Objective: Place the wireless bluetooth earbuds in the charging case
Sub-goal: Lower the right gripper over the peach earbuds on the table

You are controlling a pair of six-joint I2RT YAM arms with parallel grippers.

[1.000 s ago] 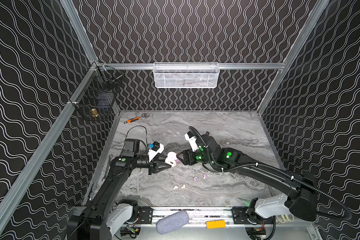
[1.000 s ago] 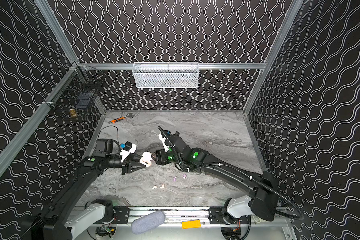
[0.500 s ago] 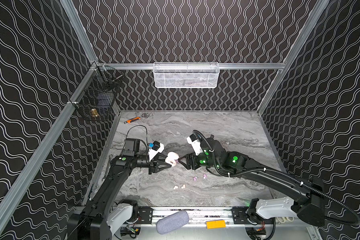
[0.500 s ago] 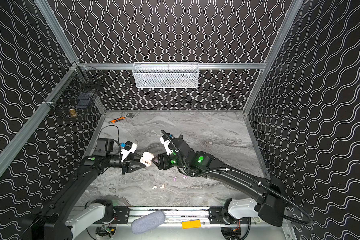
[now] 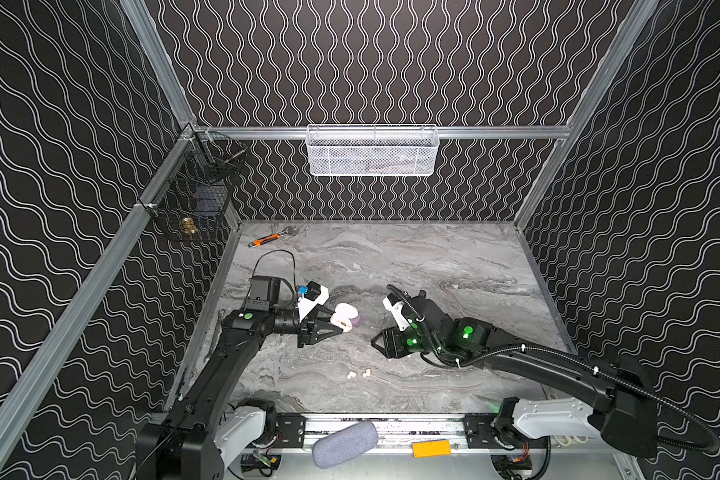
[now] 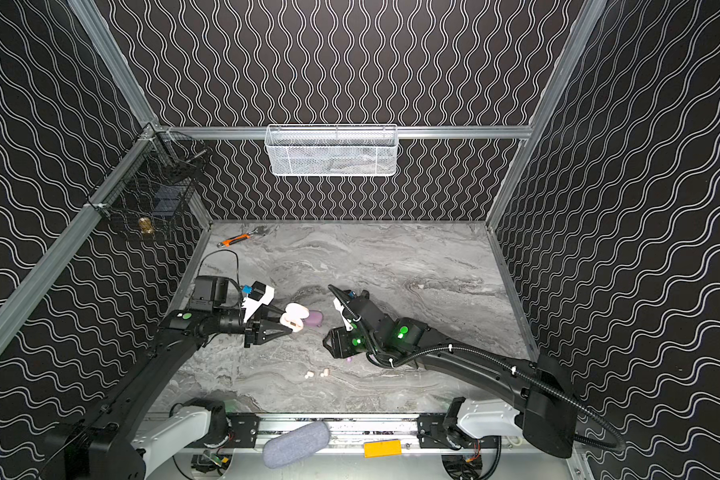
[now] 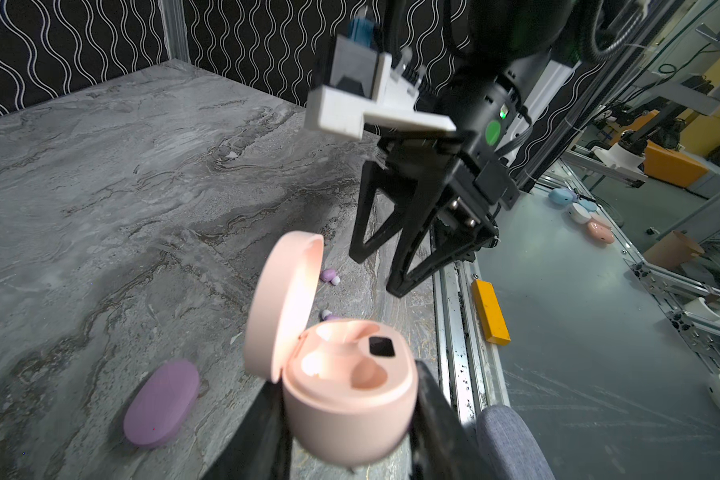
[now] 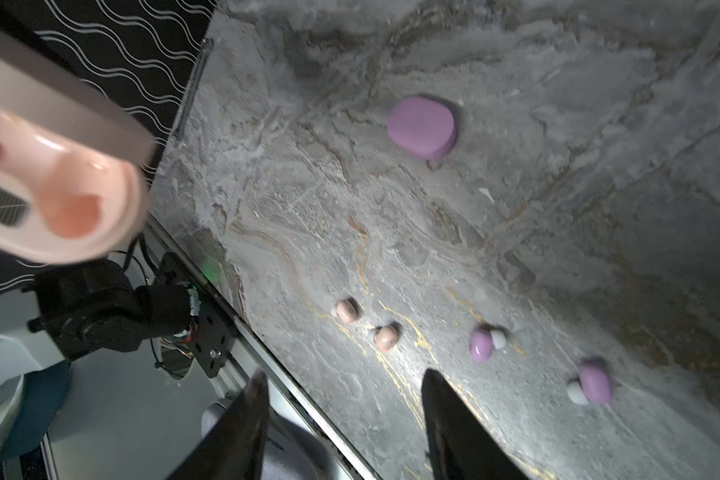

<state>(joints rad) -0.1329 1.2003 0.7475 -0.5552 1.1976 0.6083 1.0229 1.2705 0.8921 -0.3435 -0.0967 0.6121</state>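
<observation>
Open charging case clamped aloft in left end effector; right end effector, jaws apart and empty, descends, still well above earbuds lying near worktop front edge; right arm nearer.

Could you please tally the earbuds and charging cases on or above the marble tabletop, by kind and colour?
Pink earbuds: 2
Lilac earbuds: 2
Pink case, open: 1
Lilac case, closed: 1
Total: 6

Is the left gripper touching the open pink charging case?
Touching. The left wrist view shows the left gripper shut on the charging case, a finger pressed against each side.
</observation>
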